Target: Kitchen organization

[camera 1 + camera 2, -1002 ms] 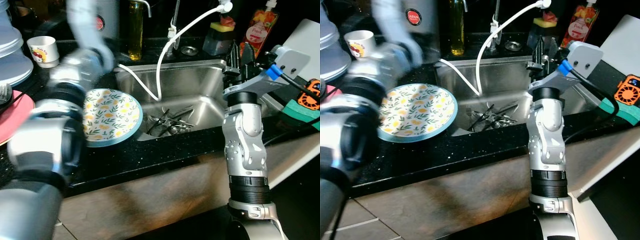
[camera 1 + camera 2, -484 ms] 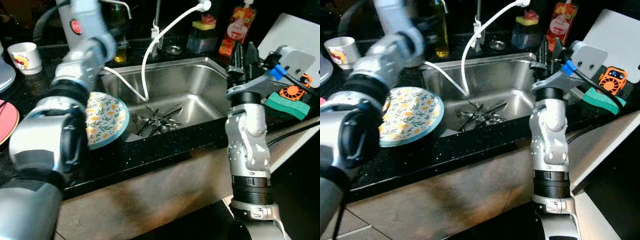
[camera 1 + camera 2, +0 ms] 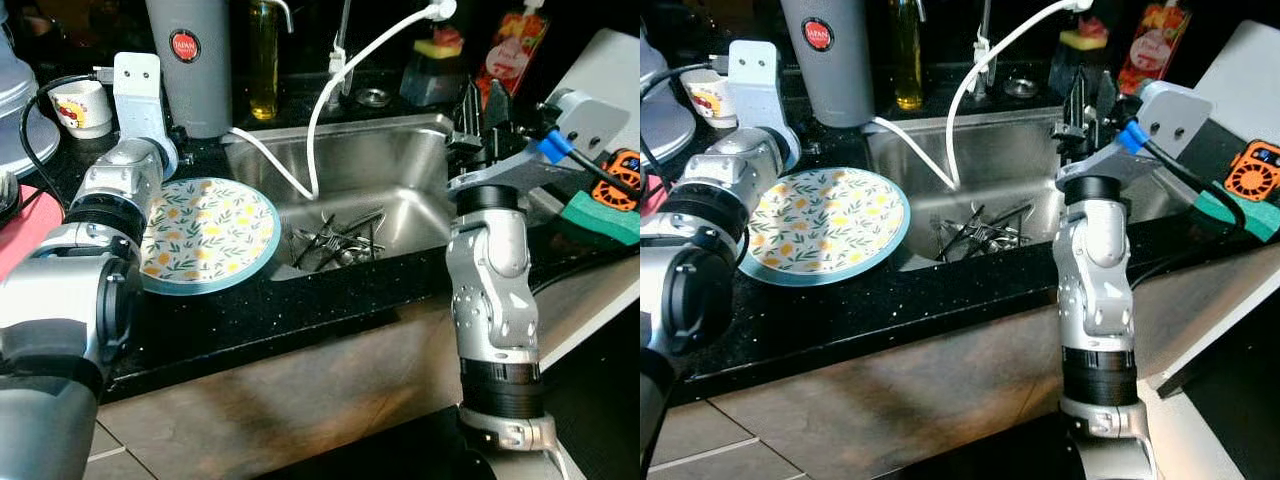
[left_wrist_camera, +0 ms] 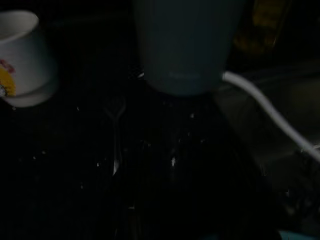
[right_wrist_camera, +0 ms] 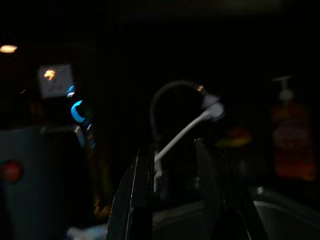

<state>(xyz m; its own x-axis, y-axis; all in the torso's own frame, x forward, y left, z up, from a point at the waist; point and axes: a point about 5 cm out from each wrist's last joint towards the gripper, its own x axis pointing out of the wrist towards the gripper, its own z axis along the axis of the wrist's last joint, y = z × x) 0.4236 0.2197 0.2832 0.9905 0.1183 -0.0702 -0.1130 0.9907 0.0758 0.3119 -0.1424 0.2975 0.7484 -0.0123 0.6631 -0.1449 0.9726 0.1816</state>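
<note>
Plate (image 3: 210,235) sits on counter (image 3: 300,300) by sink (image 3: 400,170), cutlery (image 3: 335,240) in there w/ right gripper (image 3: 483,108) parted, empty; left fingers: can't tell.

You're in a home kitchen: black counter (image 3: 300,310), steel sink (image 3: 400,170) holding cutlery (image 3: 335,240), floral plate (image 3: 210,235) at the sink's edge, soap bottle (image 3: 522,50), mug (image 3: 82,102).
</note>
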